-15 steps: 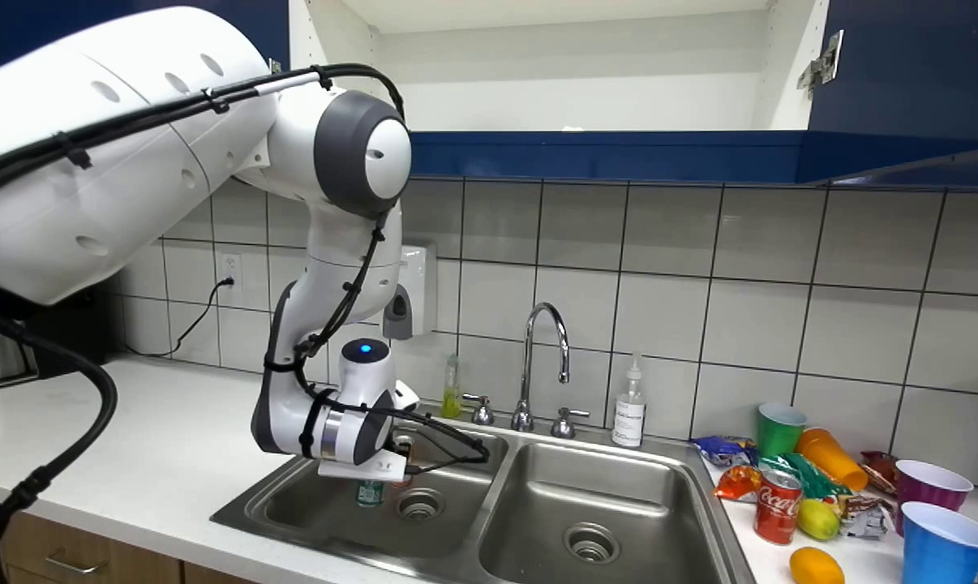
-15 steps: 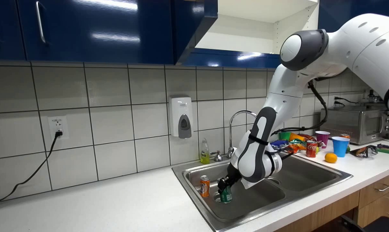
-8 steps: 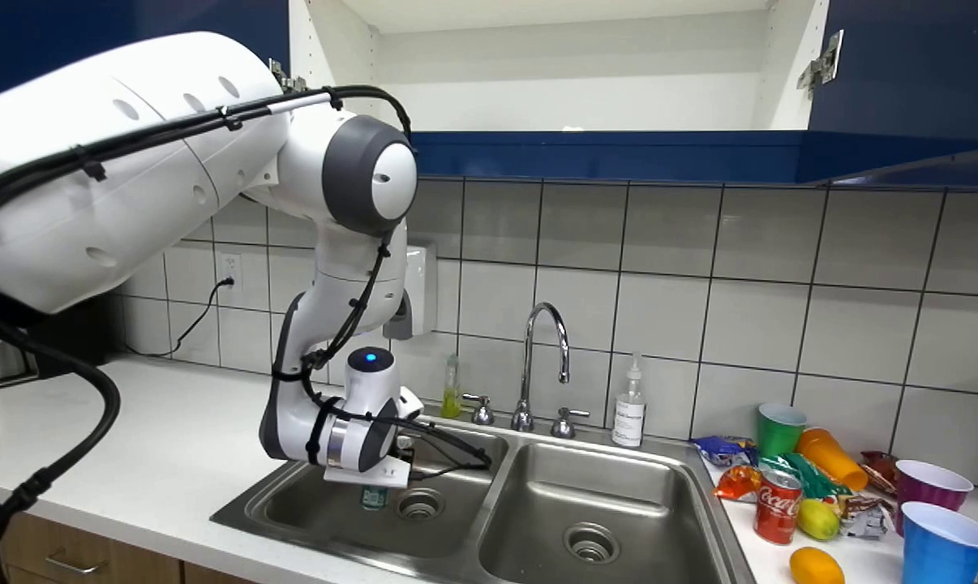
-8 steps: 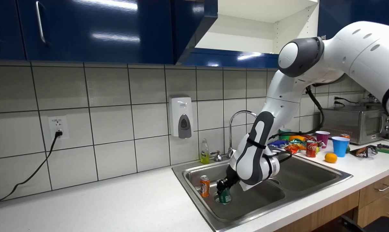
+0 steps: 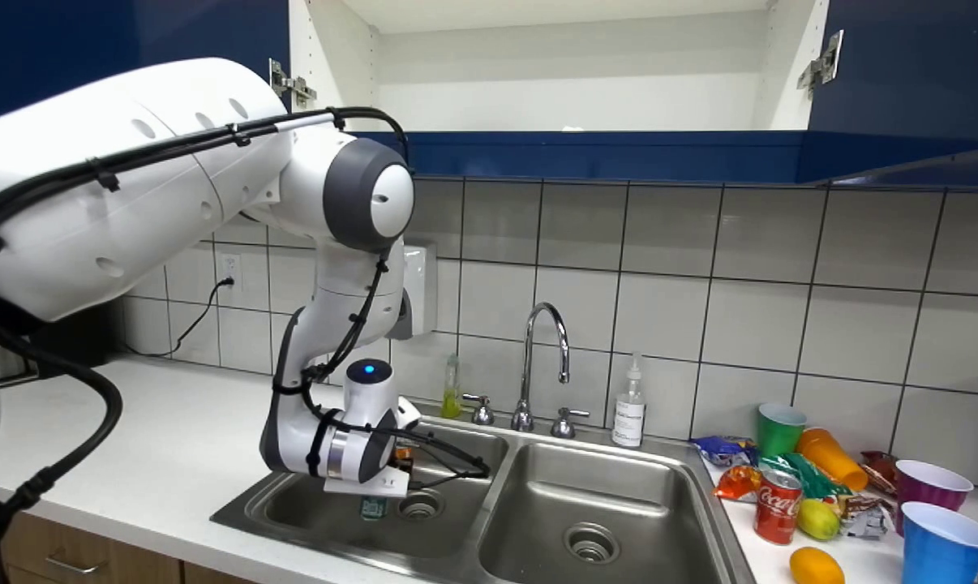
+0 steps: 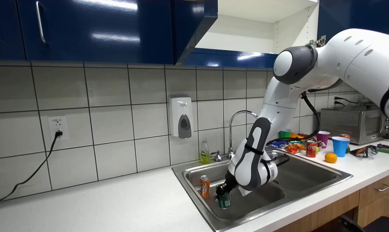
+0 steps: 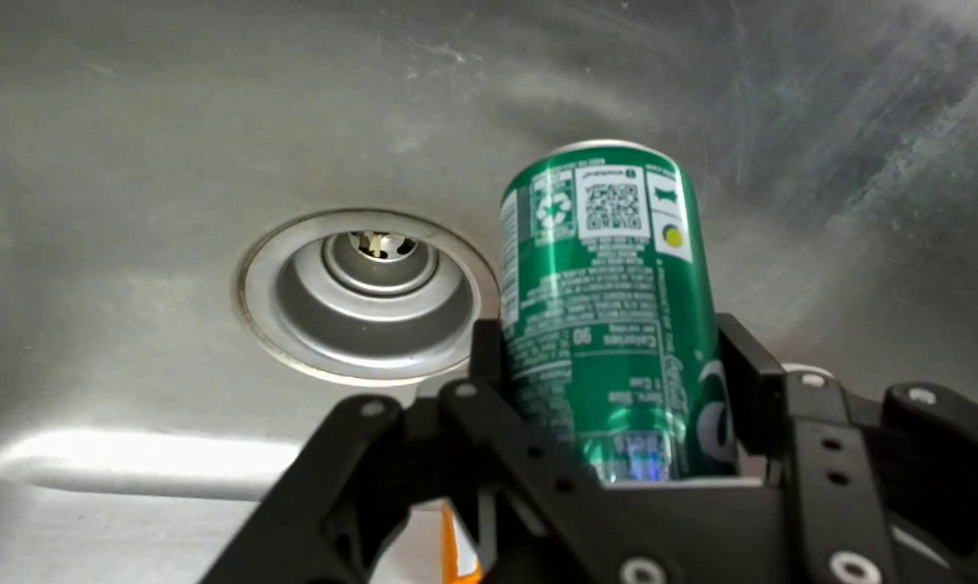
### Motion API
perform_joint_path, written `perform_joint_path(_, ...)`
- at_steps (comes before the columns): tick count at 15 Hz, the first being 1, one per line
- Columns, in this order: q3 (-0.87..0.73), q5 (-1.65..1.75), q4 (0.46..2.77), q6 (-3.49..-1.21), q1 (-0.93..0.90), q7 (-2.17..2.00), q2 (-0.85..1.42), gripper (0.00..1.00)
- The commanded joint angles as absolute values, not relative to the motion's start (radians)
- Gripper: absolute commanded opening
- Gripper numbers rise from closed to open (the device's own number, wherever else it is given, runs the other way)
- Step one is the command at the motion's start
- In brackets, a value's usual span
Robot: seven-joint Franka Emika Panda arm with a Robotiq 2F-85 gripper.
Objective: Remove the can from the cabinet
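Observation:
A green can point(image 7: 611, 316) is between my fingers in the wrist view, with a black finger against each side. My gripper point(image 6: 221, 190) is shut on it, low inside the left sink basin, beside the drain point(image 7: 367, 296). The can also shows in both exterior views point(image 5: 373, 508) point(image 6: 224, 201), slightly tilted. I cannot tell whether its base touches the basin floor. In an exterior view the gripper is mostly hidden behind the wrist. The overhead cabinet point(image 5: 570, 61) stands open, and no can shows in the part in view.
An orange can point(image 6: 204, 187) stands in the same basin, near the gripper. The faucet point(image 5: 529, 365), a yellow-green soap bottle point(image 6: 204, 153) and a pump bottle point(image 5: 629, 410) line the back edge. A red can point(image 5: 778, 507), cups, snack bags and fruit crowd the counter beside the sink.
The arm has come down, and the green can has moved down with the gripper inside the basin. The orange can has not moved.

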State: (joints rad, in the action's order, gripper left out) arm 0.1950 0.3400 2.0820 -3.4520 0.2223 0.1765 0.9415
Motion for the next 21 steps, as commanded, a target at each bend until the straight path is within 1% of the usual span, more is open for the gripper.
perform_joint_path(1, 0.180, 0.333, 2.050, -3.459, 0.194, 0.178, 0.959, 0.38)
perform_joint_path(21, 0.175, 0.333, 1.970, -3.456, 0.180, 0.176, 1.034, 0.38)
